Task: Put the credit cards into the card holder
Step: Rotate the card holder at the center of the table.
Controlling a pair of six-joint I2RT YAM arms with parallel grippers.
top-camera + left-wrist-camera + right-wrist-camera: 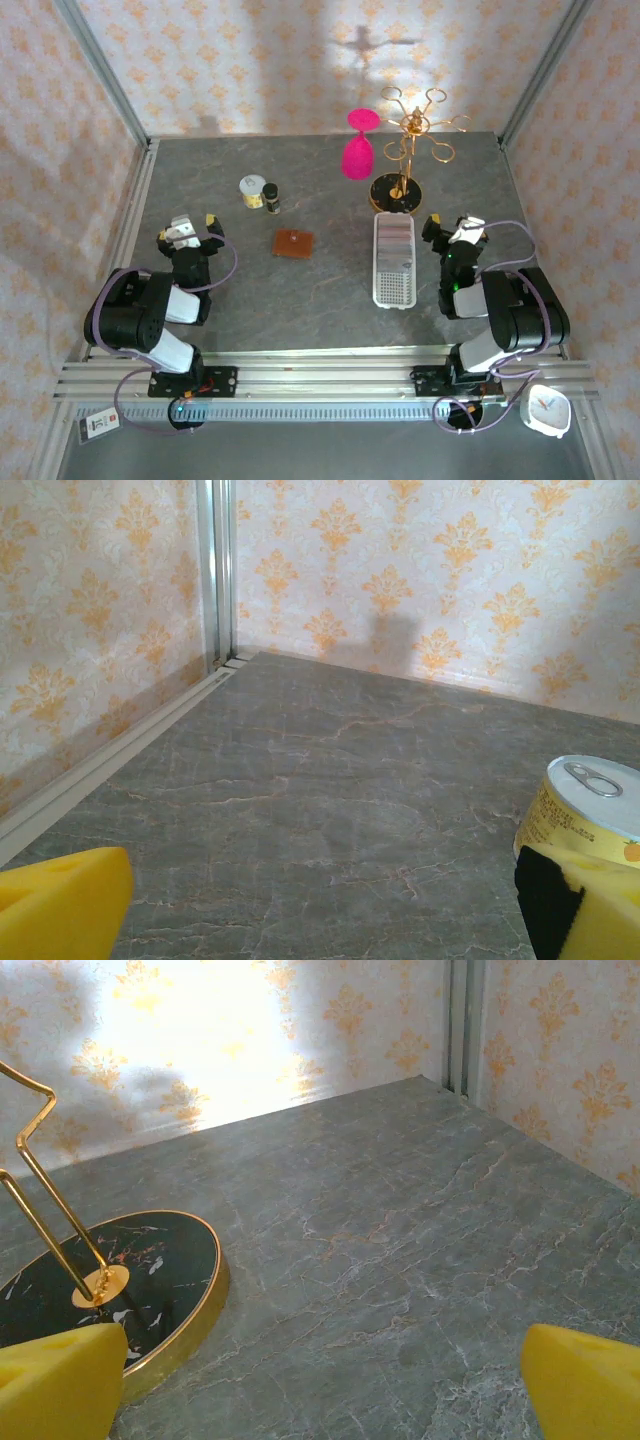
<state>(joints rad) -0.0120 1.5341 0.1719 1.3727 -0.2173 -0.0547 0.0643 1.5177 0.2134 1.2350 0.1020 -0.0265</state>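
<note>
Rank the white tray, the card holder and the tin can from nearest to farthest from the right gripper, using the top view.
1. white tray, just left of the right gripper.
2. card holder, mid-table.
3. tin can, farther back on the left.

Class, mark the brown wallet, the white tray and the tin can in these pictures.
brown wallet (294, 243), overhead view, middle of its leather face.
white tray (394, 288), overhead view, bare perforated near end.
tin can (585, 828), left wrist view, its yellow label.

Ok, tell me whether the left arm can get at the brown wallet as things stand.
Probably yes: the brown wallet lies flat on bare tabletop right of the open left gripper, the can and bottle standing farther back.
</note>
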